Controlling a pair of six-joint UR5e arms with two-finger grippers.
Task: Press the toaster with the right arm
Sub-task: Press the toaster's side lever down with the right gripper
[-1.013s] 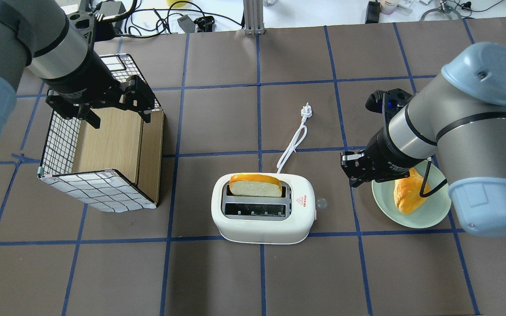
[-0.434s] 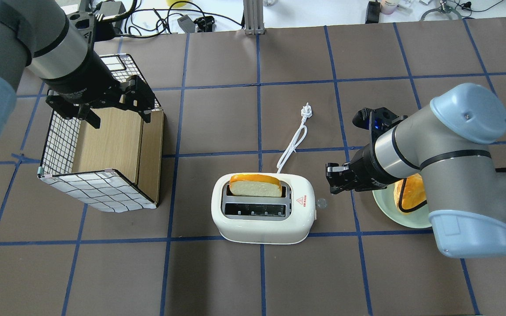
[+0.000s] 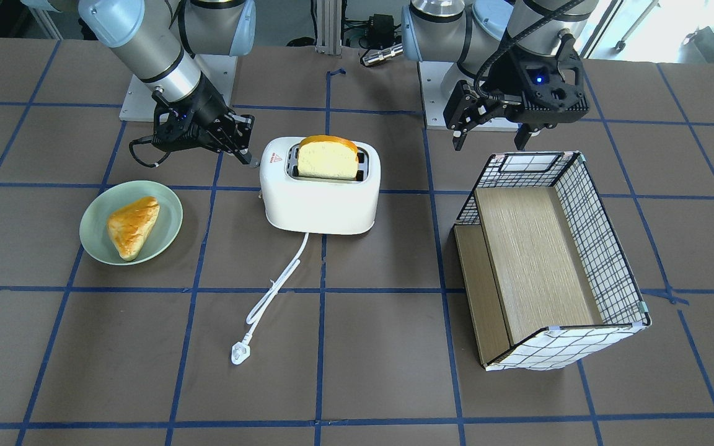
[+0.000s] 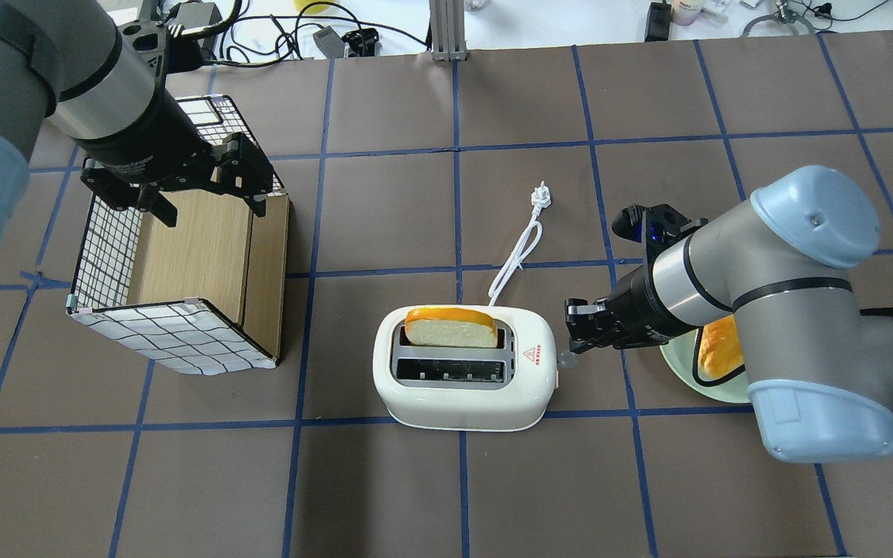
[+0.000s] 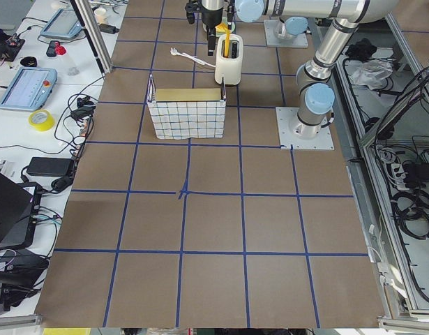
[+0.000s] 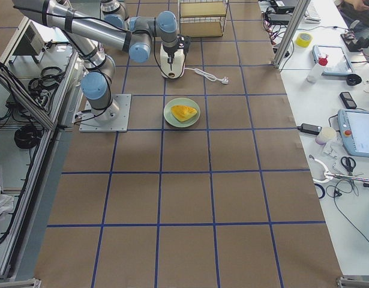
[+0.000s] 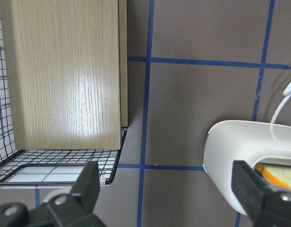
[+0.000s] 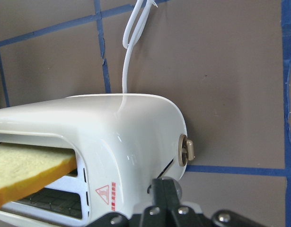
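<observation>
toaster [image 4: 462,399]: glossy smooth white plastic. table [image 4: 384,209]: matt brown sheet, blue tape lines. basket [image 3: 599,248]: black wire mesh, wood-grain panels with slight sheen. plate [image 3: 168,214]: smooth pale green.

The silver-grey tubular right arm [image 4: 725,267] and the matching left arm [image 4: 98,77] carry rounded light-blue joint caps, each with a small screw, and thin black bands ring their tubes. Each wrist ends in a black collar with white lettering too small to read. The black two-finger right gripper [image 4: 573,349] has a blue light and a loose black cable loop with a white tie. The black left gripper [image 3: 490,139] is also blue-lit, and a black cable runs along its forearm.
</observation>
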